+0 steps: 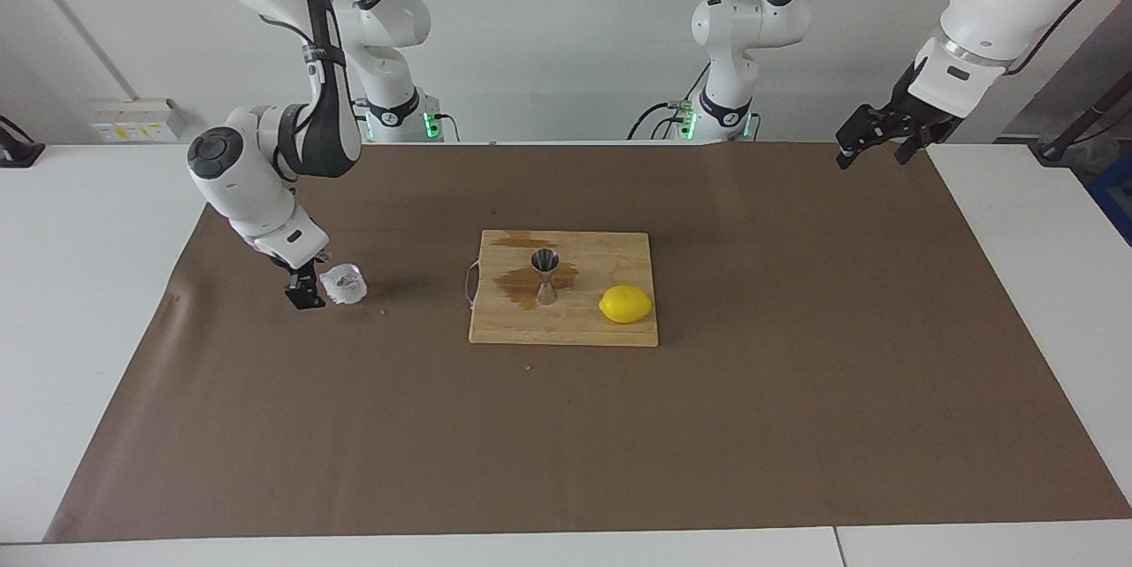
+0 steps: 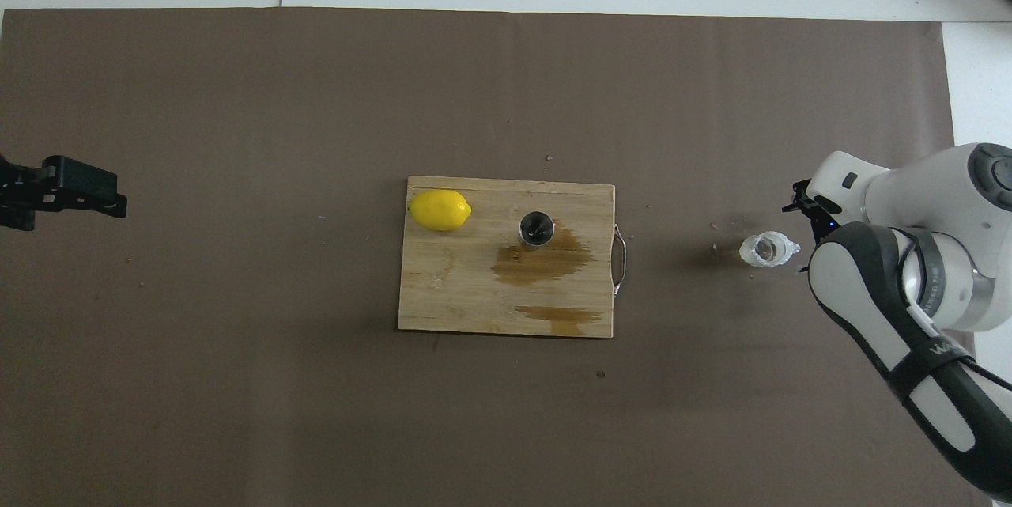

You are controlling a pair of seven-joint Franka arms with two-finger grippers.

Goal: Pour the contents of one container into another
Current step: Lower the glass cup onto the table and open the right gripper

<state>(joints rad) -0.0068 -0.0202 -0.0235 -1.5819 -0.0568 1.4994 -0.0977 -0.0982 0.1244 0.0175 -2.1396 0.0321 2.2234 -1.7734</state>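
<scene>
Glass cup: small, clear, faceted; upright on the brown mat at left of centre in the facing view, right of centre in the overhead view. Well apart from the cutting board, toward the right arm's end of the table.
Right gripper: low at the mat, just beside the glass cup; one dark finger shows at the cup's side. The fingers stand open and do not pinch the cup. In the overhead view it sits at the right edge, mostly under the arm's wrist.
Jigger: steel, hourglass shape, upright on the cutting board near its middle; open mouth seen from above.
Cutting board: wooden, centre of the frame in both views; two dark wet stains on it, the larger around the jigger's foot.
Lemon: yellow, on the board beside the jigger, toward the left arm's end.
Left gripper: raised at upper right of the facing view, over the mat's edge; arm waits. Left edge of the overhead view. Finger state: open.
Mat: brown paper over the white table.
</scene>
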